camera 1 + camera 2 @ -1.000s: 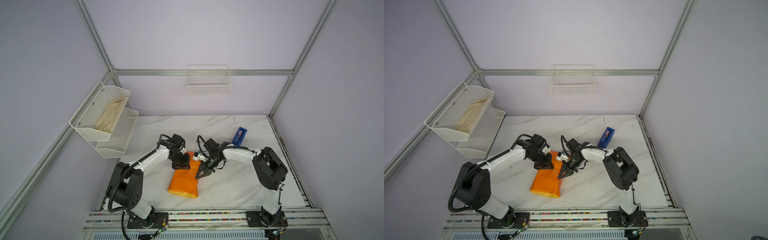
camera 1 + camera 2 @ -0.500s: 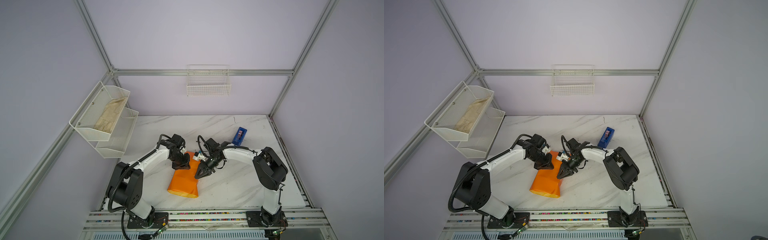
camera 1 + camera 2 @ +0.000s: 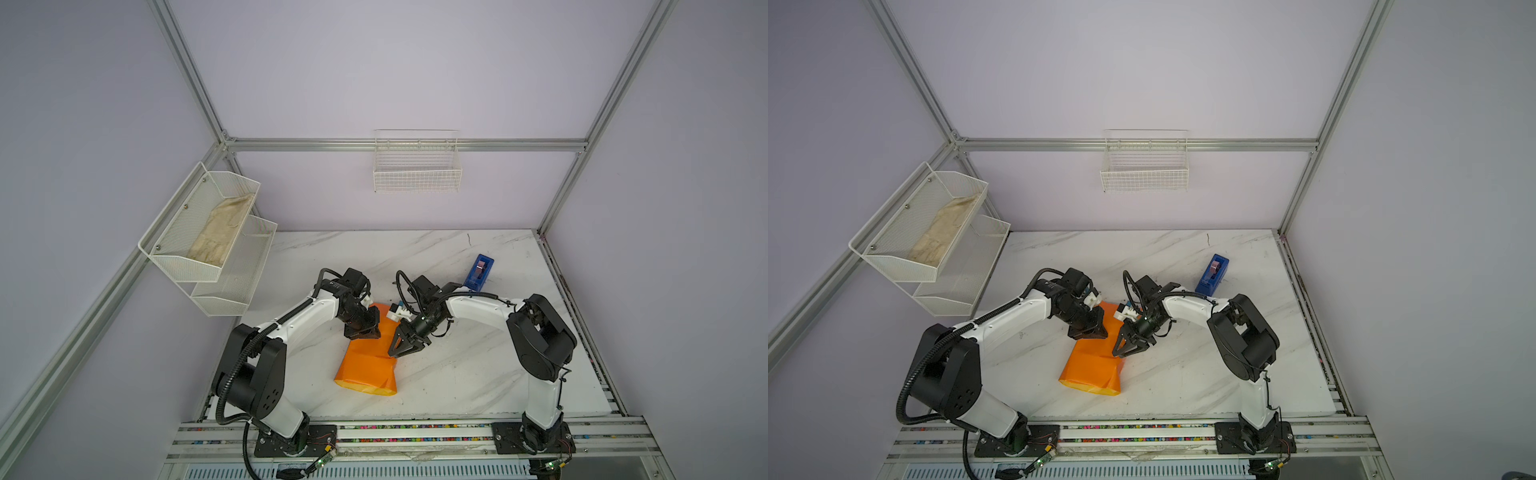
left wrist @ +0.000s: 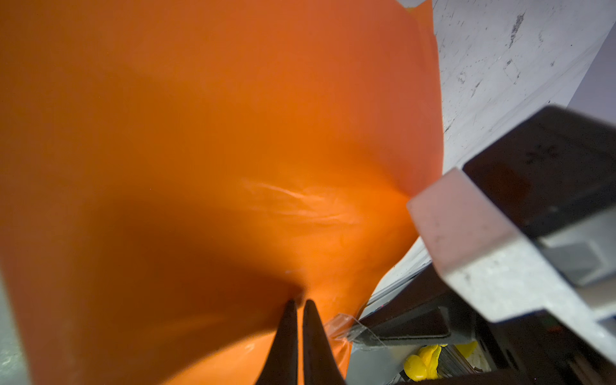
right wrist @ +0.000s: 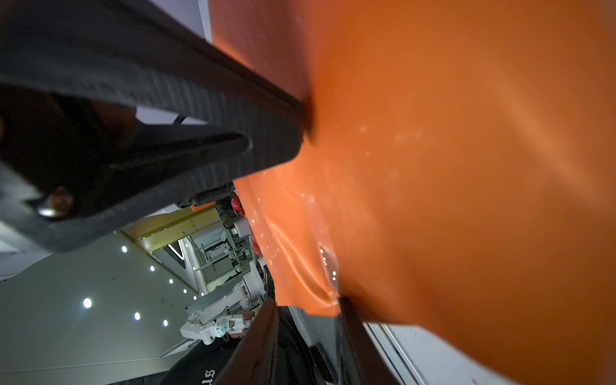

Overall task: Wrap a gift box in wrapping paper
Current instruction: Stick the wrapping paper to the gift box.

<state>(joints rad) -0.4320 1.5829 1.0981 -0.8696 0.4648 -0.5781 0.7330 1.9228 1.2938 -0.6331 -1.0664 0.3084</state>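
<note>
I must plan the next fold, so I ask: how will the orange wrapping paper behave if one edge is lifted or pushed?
Probably floppy: the wrapping paper shows creases and soft bulges, and its edge curls near the right fingers. Likely slippery, since its surface is glossy in the wrist views. Seemingly light, so a push may slide it.

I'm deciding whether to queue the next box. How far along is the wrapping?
So far: the paper is folded around the box, which is hidden, forming a bundle on the table. In hand: the shut left gripper has its tips on the paper's far part, and the right gripper, jaws apart, straddles a loose edge bearing clear tape. Left: the near end looks flared open and untaped; the dispenser stands behind.
</note>
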